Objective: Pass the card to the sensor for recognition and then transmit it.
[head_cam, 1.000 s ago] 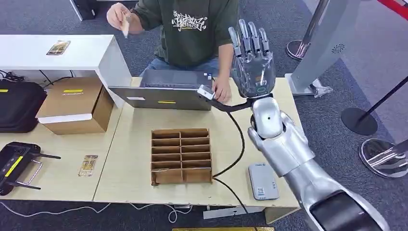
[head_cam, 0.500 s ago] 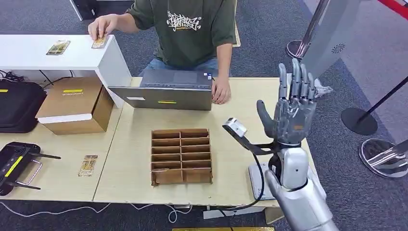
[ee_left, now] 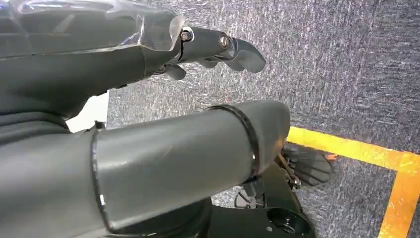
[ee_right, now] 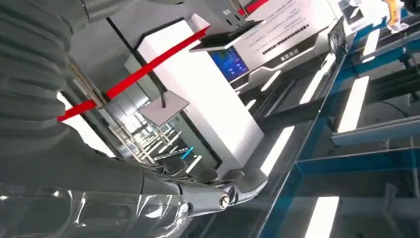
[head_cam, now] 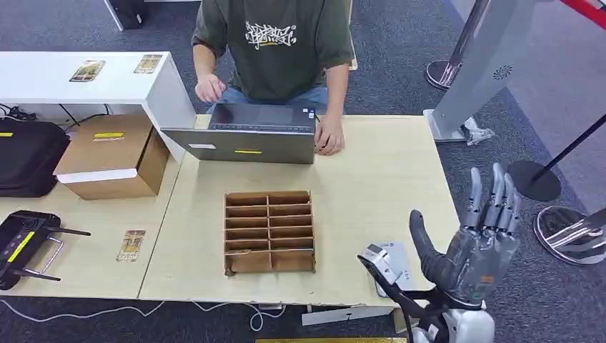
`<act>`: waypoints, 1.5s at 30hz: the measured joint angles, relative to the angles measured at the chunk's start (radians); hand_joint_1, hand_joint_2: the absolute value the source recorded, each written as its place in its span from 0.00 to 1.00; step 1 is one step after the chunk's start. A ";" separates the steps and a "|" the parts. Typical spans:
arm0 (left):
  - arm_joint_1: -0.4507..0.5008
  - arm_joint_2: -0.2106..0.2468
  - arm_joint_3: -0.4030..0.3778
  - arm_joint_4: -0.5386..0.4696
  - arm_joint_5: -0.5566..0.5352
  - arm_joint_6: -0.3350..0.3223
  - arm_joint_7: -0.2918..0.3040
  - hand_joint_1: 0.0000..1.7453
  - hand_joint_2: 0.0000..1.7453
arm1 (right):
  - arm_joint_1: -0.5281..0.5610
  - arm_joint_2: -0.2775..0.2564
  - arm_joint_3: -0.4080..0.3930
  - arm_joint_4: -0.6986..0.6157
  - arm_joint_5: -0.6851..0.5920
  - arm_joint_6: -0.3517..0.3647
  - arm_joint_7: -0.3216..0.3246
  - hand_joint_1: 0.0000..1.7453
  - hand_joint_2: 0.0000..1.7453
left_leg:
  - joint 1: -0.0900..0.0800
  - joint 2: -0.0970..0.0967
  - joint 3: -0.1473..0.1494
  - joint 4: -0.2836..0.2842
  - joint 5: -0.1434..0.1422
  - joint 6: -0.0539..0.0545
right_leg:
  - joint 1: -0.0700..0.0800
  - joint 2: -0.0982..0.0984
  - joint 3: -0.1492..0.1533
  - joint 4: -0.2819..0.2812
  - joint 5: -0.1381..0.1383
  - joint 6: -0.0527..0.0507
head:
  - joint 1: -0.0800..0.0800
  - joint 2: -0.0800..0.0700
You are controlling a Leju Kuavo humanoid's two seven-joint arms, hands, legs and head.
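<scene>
Closest to me, my right hand (head_cam: 475, 250) is raised palm-out past the near right corner of the counter (head_cam: 379, 179), fingers (head_cam: 493, 200) spread wide and thumb out, holding nothing. Just beside it, the grey sensor (head_cam: 394, 266) lies flat on the counter near that corner, partly behind my wrist bracket. My left hand (ee_left: 148, 59) hangs over grey carpet with a yellow floor line (ee_left: 356, 151); I see its fingers slightly bent with nothing in them.

On the near left of the counter, one card (head_cam: 131, 245) lies flat, next to a black controller (head_cam: 21, 243). In the middle stands a brown cardboard divider tray (head_cam: 269, 230). Farther back sit a cardboard box (head_cam: 107, 156) and a grey laptop (head_cam: 246, 134), with a person (head_cam: 275, 43) seated behind it, one hand resting by the laptop's edge. On the white shelf (head_cam: 43, 75) at far left lie two more cards (head_cam: 86, 70), side by side but apart.
</scene>
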 joint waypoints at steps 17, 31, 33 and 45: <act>0.014 0.005 0.053 0.000 0.087 -0.021 -0.042 0.00 0.00 | 0.110 0.008 0.007 -0.071 0.000 0.000 0.080 0.00 1.00 | 0.000 0.000 0.000 0.000 0.000 0.000 | 0.000 0.000 0.000 0.000 0.000 0.000 | 0.000 0.000; 0.016 0.010 0.090 0.000 0.104 -0.009 -0.069 0.00 0.00 | 0.154 0.018 0.007 -0.118 0.000 0.003 0.091 0.00 1.00 | 0.000 0.000 0.000 0.000 0.000 0.000 | 0.000 0.000 0.000 0.000 0.000 0.000 | 0.000 0.000; 0.016 0.010 0.090 0.000 0.091 -0.004 -0.063 0.00 0.00 | 0.160 0.024 0.007 -0.129 0.000 0.003 0.091 0.00 1.00 | 0.000 0.000 0.000 0.000 0.000 0.000 | 0.000 0.000 0.000 0.000 0.000 0.000 | 0.000 0.000; 0.018 0.022 0.090 0.000 0.087 0.016 -0.050 0.00 0.00 | 0.183 0.040 0.007 -0.145 -0.005 0.000 0.087 0.00 1.00 | 0.000 0.001 0.000 0.000 0.000 0.000 | 0.000 0.000 0.000 0.000 0.000 0.000 | 0.000 0.000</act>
